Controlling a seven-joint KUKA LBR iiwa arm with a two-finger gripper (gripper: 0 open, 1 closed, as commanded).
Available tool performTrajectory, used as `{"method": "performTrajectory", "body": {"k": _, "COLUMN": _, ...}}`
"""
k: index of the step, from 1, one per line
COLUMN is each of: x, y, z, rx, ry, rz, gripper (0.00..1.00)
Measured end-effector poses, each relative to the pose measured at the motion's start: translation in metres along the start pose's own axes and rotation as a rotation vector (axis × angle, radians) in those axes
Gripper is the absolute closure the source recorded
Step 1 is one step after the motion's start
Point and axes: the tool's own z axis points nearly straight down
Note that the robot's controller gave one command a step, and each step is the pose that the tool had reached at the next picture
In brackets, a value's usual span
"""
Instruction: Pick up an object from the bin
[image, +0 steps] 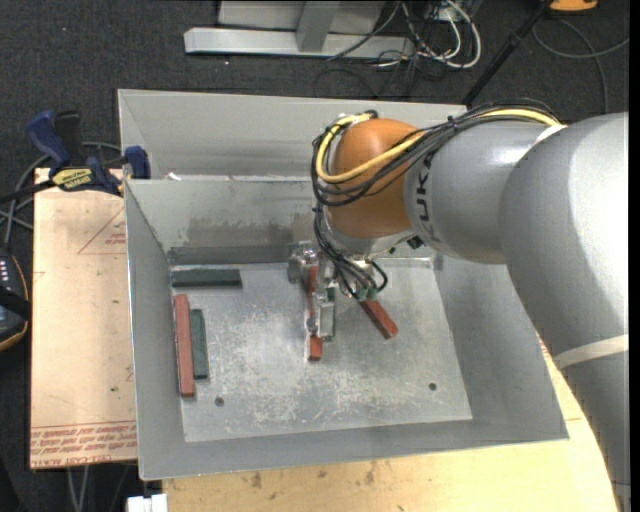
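Near the middle of the frame, on the floor of the bin: a short red-brown bar, poking out just below the tip of the pincer. Probably a stiff, light stick of wood or plastic, flat-sided and not fragile; likely to slide on the metal floor if nudged from one side only. Best taken across its narrow width, near mid-length, so as not to swing once lifted. Just to its right, a second red-brown bar, lying slantwise, near but apart. At the left of the frame, well apart, a long red bar with a dark green bar just beside it, and another dark green bar lying crosswise above both. As to the pincer: hanging straight down from the orange wrist cover, low over the floor, its tip meeting or overlapping the upper end of the short red-brown bar. Whether released or clenched, cannot tell; whether touching that bar or merely in front of it, cannot tell either. No hold to be claimed, then.
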Motion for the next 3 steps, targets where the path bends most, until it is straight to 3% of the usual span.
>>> {"method": "performTrajectory", "body": {"k": 1, "x": 0.020, "y": -0.033, "z": -0.002, "rx": 0.000, "ry": 0.005, "rz": -0.446, "gripper": 0.00}}
{"method": "performTrajectory", "body": {"k": 2, "x": 0.019, "y": -0.032, "z": -0.002, "rx": -0.001, "ry": 0.004, "rz": -0.446, "gripper": 1.00}}
{"method": "performTrajectory", "body": {"k": 3, "x": 0.046, "y": -0.032, "z": -0.140, "rx": 0.002, "ry": -0.002, "rz": -0.412, "gripper": 1.00}}
